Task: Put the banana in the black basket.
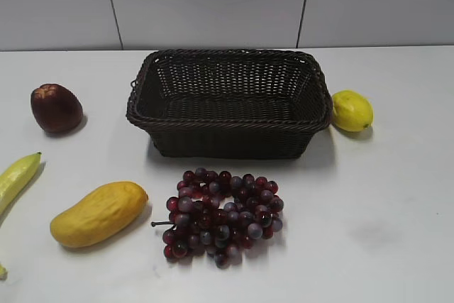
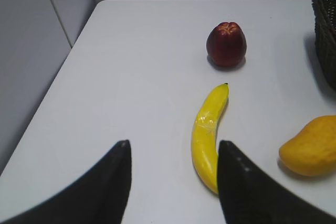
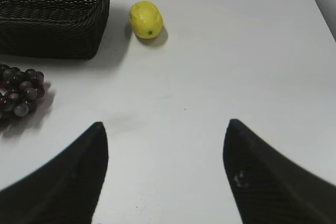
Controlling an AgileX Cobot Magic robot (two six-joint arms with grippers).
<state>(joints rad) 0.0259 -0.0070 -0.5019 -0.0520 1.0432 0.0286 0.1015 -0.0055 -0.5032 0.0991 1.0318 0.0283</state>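
Note:
The banana (image 2: 208,136) is long, curved and yellow. It lies on the white table, and in the exterior view (image 1: 15,177) it is cut off by the left edge. My left gripper (image 2: 173,148) is open and empty above the table; the banana's near end passes behind its right finger. The black basket (image 1: 230,101) stands empty at the middle back of the table; its side shows in the right wrist view (image 3: 52,14), its corner in the left wrist view (image 2: 326,30). My right gripper (image 3: 165,132) is open and empty over bare table. Neither gripper shows in the exterior view.
A yellow-orange mango (image 1: 99,213) lies front left, also in the left wrist view (image 2: 310,146). A bunch of dark red grapes (image 1: 221,212) lies before the basket. A dark red fruit (image 1: 55,108) sits at the left. A lemon (image 1: 351,110) sits right of the basket. The table's left edge (image 2: 50,98) is close.

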